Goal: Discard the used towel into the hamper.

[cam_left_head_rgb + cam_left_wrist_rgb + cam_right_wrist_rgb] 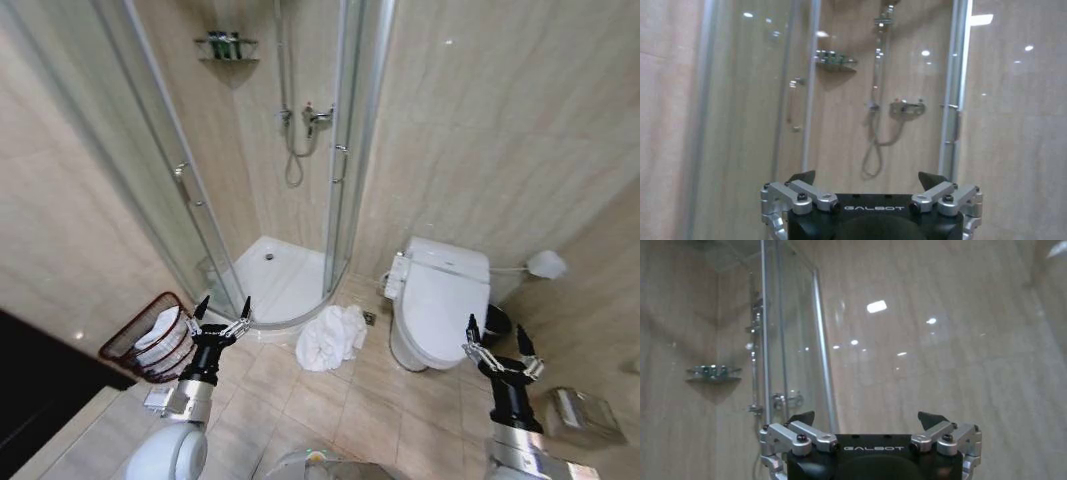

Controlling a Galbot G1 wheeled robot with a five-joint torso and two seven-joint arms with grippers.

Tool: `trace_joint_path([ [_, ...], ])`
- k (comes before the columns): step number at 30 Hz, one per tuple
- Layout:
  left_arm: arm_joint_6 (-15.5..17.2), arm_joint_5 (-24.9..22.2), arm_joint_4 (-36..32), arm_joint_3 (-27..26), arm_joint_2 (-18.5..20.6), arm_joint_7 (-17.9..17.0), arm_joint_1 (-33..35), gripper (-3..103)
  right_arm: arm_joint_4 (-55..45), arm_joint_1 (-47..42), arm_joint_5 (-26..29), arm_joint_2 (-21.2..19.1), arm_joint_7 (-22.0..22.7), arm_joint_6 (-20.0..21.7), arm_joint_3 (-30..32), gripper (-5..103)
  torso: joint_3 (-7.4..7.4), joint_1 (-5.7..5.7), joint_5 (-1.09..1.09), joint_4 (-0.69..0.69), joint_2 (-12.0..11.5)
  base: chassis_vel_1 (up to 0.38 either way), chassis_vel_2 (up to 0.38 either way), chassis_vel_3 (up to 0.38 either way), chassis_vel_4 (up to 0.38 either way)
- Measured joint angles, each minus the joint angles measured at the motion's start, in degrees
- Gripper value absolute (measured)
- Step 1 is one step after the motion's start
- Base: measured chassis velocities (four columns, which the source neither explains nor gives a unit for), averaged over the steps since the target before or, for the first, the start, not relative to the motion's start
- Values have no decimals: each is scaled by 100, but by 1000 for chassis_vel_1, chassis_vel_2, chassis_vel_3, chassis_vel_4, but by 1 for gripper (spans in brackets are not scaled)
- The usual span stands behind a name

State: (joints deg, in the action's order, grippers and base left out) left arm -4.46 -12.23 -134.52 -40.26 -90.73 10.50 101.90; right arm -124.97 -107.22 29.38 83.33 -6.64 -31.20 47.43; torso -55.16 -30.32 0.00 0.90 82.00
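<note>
- Down on the tile floor, from my head view, the towel (331, 337) lies in a crumpled white heap, just outside the curved shower (285, 180) threshold and close beside the toilet (438, 300).
- Left of it, the hamper (150, 340) stands by the wall, a dark red-brown wire basket, tilted in this view, with white cloth already inside.
- My left pincer (222, 308) hangs just beside the hamper's rim, fingers spread apart and holding nothing.
- My right pincer (498, 345) hovers in front of the toilet, well apart from the towel, fingers likewise spread and empty.
- A small silver box (580, 415) is fixed to the wall near my right arm.
- From my left wrist, my left pincer (869, 179) points at the glass shower, its two black fingertips wide apart with nothing between; the hose (875, 135) and tap (905, 107) hang on the wall beyond.
- From my right wrist, my right pincer (867, 419) faces the beige tiled wall beside the shower door frame, fingertips wide apart and empty.
</note>
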Motion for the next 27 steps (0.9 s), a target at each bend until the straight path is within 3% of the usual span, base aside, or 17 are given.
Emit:
trace_joint_path([
  [16, 0, 0, 0, -1, 0, 1, 0, 100, 44, 44, 58, -18, 129, -7, 8, 100, 0, 0, 0, -2, 0, 104, 109, 99, 99],
  [27, 0, 0, 0, 0, 0, 1, 0, 100, 70, 63, 79, -6, 109, -80, 24, 100, 0, 0, 1, 1, 0, 0, 0, 0, 0],
])
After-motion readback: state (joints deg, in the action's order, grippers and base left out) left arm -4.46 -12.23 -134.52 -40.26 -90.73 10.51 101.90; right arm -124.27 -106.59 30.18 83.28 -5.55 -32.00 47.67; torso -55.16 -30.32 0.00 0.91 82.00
